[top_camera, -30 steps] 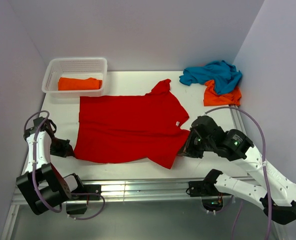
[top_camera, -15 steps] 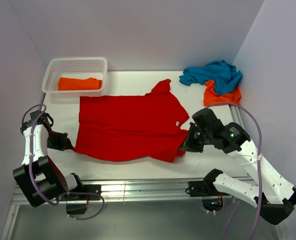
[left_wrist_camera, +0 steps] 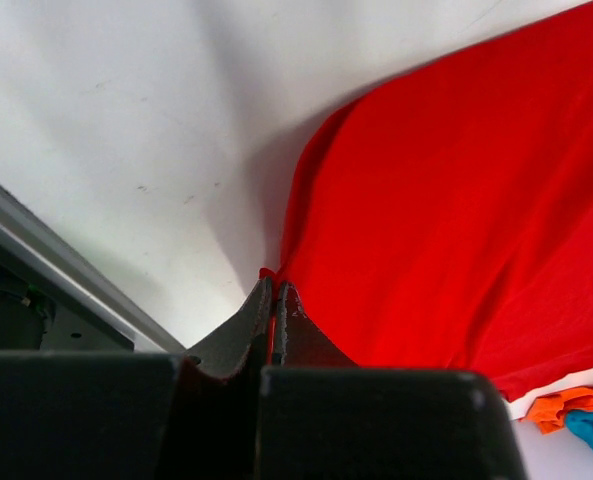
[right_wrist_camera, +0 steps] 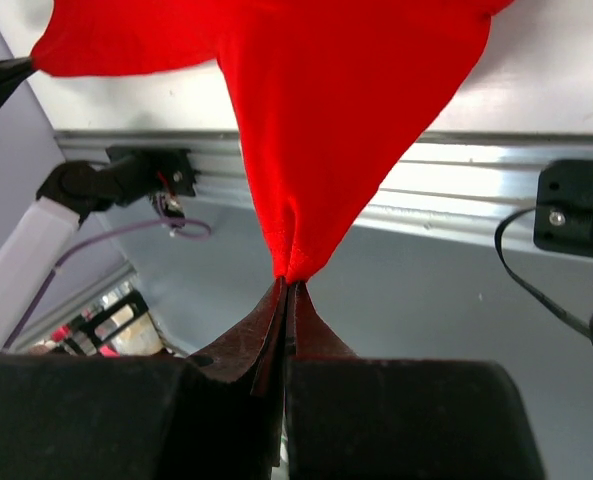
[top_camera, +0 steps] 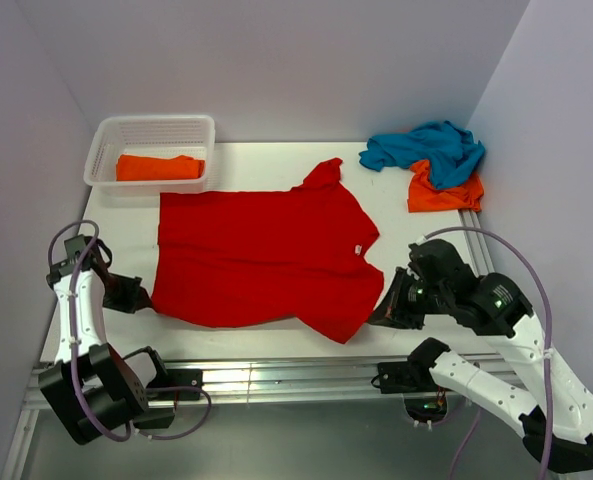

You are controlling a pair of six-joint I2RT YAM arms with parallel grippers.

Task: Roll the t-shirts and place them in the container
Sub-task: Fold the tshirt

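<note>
A bright red t-shirt (top_camera: 261, 255) lies spread flat on the white table (top_camera: 126, 235), with its collar to the right. My left gripper (top_camera: 144, 297) is shut on its near-left hem corner, and the wrist view shows red cloth (left_wrist_camera: 456, 220) pinched between the left gripper's (left_wrist_camera: 274, 285) tips. My right gripper (top_camera: 379, 316) is shut on the tip of the near sleeve; in its wrist view the red cloth (right_wrist_camera: 326, 100) stretches taut from the right gripper (right_wrist_camera: 289, 280) over the table's near edge. A teal t-shirt (top_camera: 426, 145) lies crumpled over an orange t-shirt (top_camera: 444, 190) at the back right.
A white lattice basket (top_camera: 101, 140) at the back left holds a folded orange t-shirt (top_camera: 158, 167). A metal rail (top_camera: 276, 375) runs along the table's near edge. Walls close in on the left, back and right.
My right gripper has moved right and toward the near edge, pulling the near sleeve out with it. The left gripper has shifted only slightly with the hem corner.
</note>
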